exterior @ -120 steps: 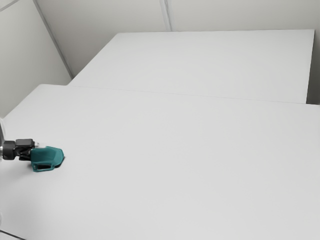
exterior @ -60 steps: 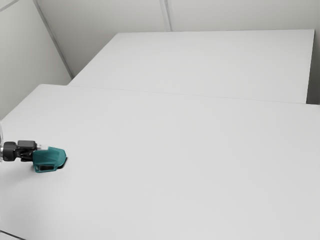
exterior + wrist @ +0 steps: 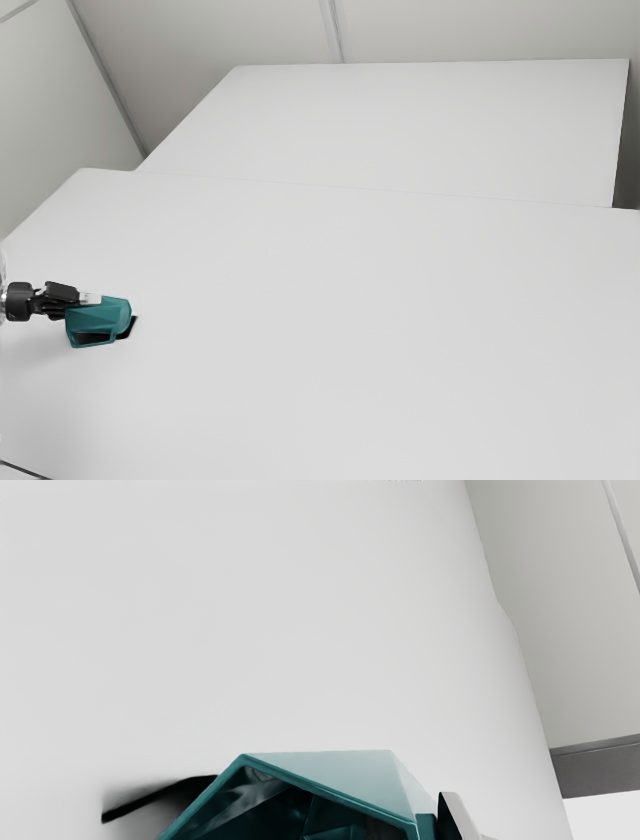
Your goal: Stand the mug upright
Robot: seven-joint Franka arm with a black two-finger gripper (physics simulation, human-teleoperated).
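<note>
At the exterior view's left, my gripper (image 3: 88, 299) is shut on the teal mug (image 3: 100, 314), at its upper side. The mug lies tilted on its side, its opening facing the exterior view's bottom, with a dark shadow beside it. In the wrist view the faceted mug (image 3: 340, 775) shows its rim and dark inside. There my gripper (image 3: 424, 828) has one pale fingertip against a teal piece on the mug's outside; a dark shape inside the mug is partly cut off, and the rest of the hold is hidden.
The white table (image 3: 350, 320) spreads out from the mug, with a second white surface (image 3: 400, 130) behind it. Pale walls (image 3: 190, 60) stand beyond. A thin dark line (image 3: 25, 469) crosses the exterior view's lower left corner.
My hand has rolled and moved slightly toward the exterior view's right. The mug has turned with it, exposing more of its opening, and the dark shadow at its side has grown.
</note>
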